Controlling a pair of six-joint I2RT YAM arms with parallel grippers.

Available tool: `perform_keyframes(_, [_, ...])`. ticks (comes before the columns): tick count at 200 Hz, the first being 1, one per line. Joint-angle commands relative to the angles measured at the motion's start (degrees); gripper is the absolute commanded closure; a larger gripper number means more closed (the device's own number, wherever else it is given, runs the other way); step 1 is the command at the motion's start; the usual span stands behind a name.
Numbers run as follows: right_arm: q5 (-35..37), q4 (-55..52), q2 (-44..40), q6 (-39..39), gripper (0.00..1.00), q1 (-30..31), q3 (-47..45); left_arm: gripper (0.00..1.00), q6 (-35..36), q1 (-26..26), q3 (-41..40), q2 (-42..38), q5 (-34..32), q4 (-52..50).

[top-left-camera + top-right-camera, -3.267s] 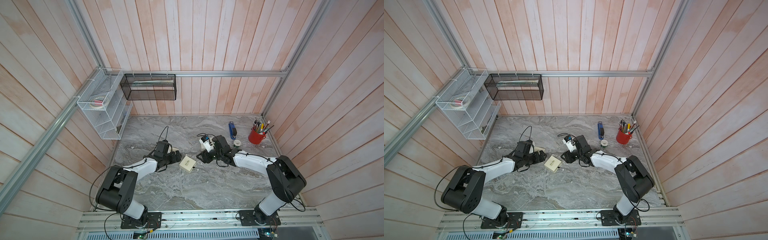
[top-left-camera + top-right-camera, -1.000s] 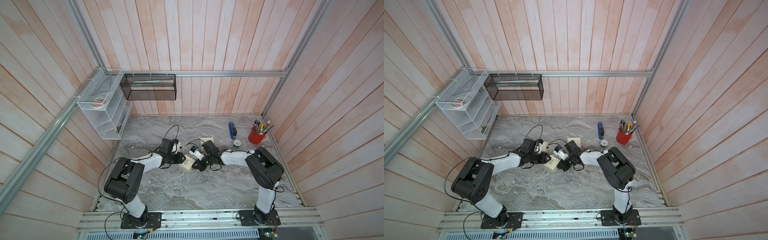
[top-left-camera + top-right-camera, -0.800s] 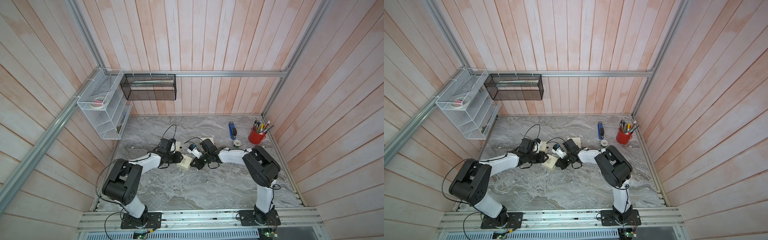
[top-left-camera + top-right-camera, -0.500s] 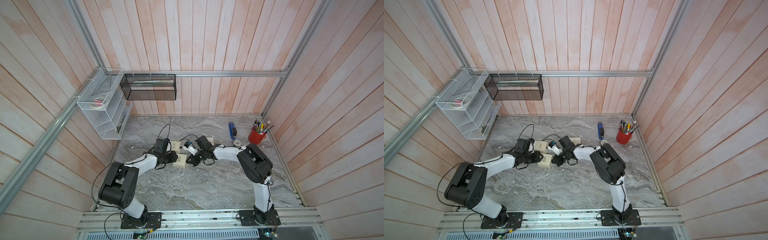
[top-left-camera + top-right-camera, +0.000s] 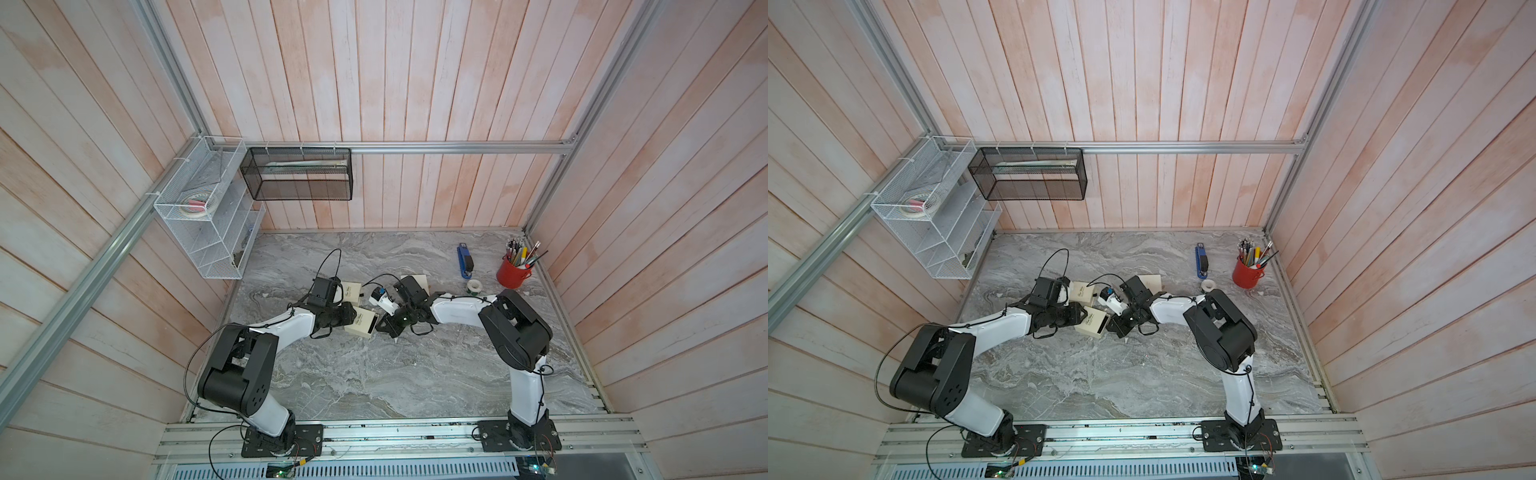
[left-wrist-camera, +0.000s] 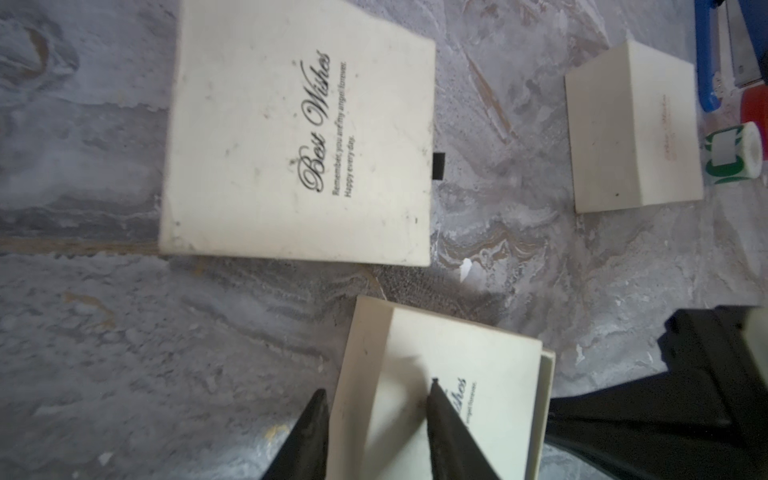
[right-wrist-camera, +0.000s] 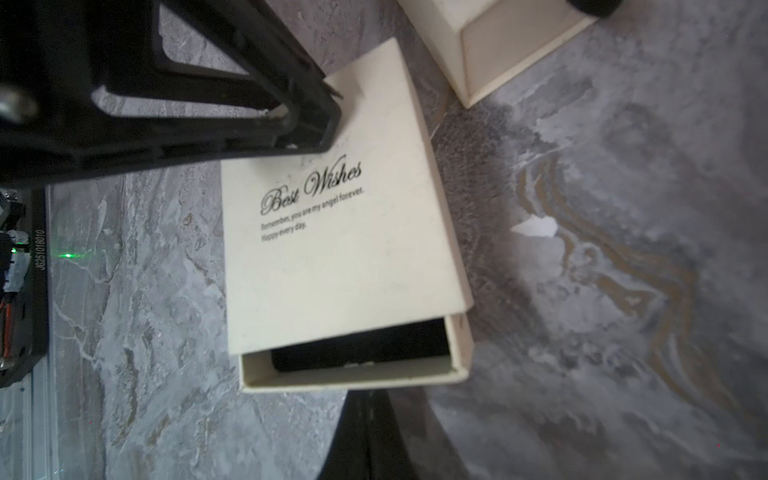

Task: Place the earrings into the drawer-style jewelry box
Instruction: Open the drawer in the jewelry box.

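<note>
Cream jewelry box (image 7: 332,257) (black script), grey-veined marble table (image 7: 602,291)

Box lids are reading "Best Wishes".
The box (image 7: 340,249) is adding "Remember, you are my angel forever. Happy every day."; a black bar (image 7: 39,249) is showing "JG25101801O".

Drawer (image 7: 357,353) contents too dark to tell

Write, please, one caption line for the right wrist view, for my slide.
Cream box printed "Best Wishes", its drawer slightly pulled out showing a black lining, with the left pincer gripping its far end.
</note>
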Motion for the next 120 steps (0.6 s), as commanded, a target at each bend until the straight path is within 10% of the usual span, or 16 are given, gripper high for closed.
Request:
perform_keyframes(1, [1.1,-2.6,-2.3,-0.8,1.0,-0.4,-2.9,0.6,0.3,0.1,-1.2,2.6,-2.3,-3.5])
perform_keyframes(120, [2.3,-2.8,-7.6,-0.6,1.0,-0.8,-10.2,0.6,0.8,0.0,-0.6,2.9,-1.6,-3.6])
